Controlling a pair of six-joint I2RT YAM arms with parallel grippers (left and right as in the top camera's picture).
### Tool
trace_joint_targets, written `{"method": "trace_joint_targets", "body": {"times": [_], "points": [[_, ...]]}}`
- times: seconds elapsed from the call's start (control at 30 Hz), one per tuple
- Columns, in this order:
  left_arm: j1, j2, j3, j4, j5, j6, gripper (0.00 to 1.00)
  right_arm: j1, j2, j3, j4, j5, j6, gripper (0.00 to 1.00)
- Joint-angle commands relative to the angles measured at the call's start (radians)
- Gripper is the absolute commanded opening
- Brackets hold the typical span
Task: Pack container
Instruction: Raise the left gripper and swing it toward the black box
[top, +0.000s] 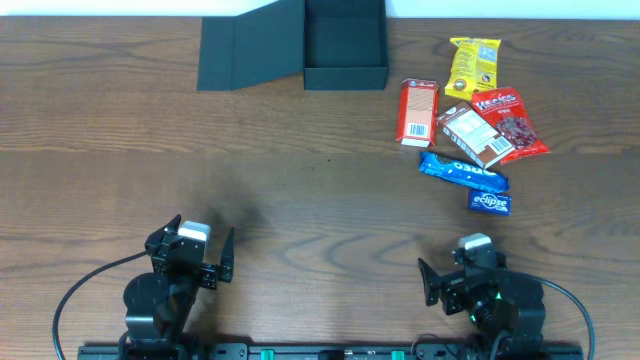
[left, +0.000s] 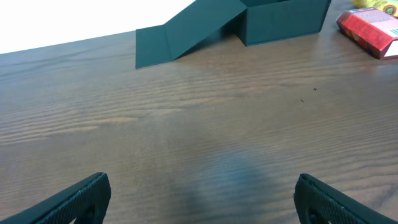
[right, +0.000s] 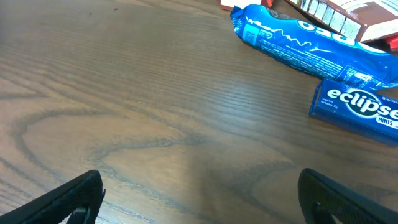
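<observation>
Brown wood-grain tabletop (top: 300, 150) fills the overhead view, with a white strip along its far edge. At about 12 o'clock on it sits the dark teal-black matte cardboard container (top: 345, 45), roughly square and shallow. It is open, and its hinged flap lid (top: 250, 45) slopes down toward 9 o'clock onto the wood.

Toward 2 o'clock lies a loose cluster of snacks:
- a yellow packet (top: 473, 65) farthest back
- a red rectangular packet (top: 418, 113) at the cluster's 9 o'clock side
- a glossy red bag (top: 512, 125)
- a brown-and-white carton (top: 475, 135) overlapping that bag's edge
- a long blue wrapper (top: 462, 172) toward 6 o'clock of the carton
- a small blue eclipse mints pack (top: 490, 203) just beside the blue wrapper, nearest the arms

The left gripper (left: 202, 190) hangs at 7 o'clock, its fingers spread wide with nothing between them. The right gripper (right: 200, 186) hangs at 5 o'clock, likewise spread wide and empty, with the mints pack near it at its 2 o'clock.
</observation>
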Motion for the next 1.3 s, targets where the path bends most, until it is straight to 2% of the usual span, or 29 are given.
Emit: {"method": "trace_joint_targets", "body": {"times": [0.0,0.53,0.6,0.67,0.8,0.87,1.0,1.27], "points": [[0.007,-0.007,-0.022,-0.003,-0.017,-0.011,0.95,-0.003,-0.009,-0.01,0.001,0.005,0.016,0.99],[0.007,-0.007,-0.022,0.006,-0.015,-0.011,0.95,-0.003,-0.009,-0.01,0.001,0.005,0.016,0.99],[0.006,-0.007,-0.022,0.009,0.076,-0.024,0.95,-0.003,-0.009,-0.01,0.001,0.005,0.016,0.99],[0.006,-0.007,-0.022,0.01,0.224,-0.087,0.95,-0.003,-0.009,-0.01,0.001,0.005,0.016,0.99],[0.006,-0.007,-0.022,0.013,0.637,-0.394,0.96,-0.003,-0.009,-0.01,0.001,0.005,0.016,0.99],[0.006,-0.007,-0.022,0.041,0.668,-0.488,0.95,-0.003,-0.009,-0.01,0.001,0.005,0.015,0.99],[0.006,-0.007,-0.022,0.134,0.671,-0.762,0.95,-0.003,-0.009,-0.01,0.001,0.005,0.016,0.99],[0.006,0.038,-0.022,0.4,0.651,-0.713,0.95,-0.003,-0.009,-0.01,0.001,0.005,0.016,0.99]]}}
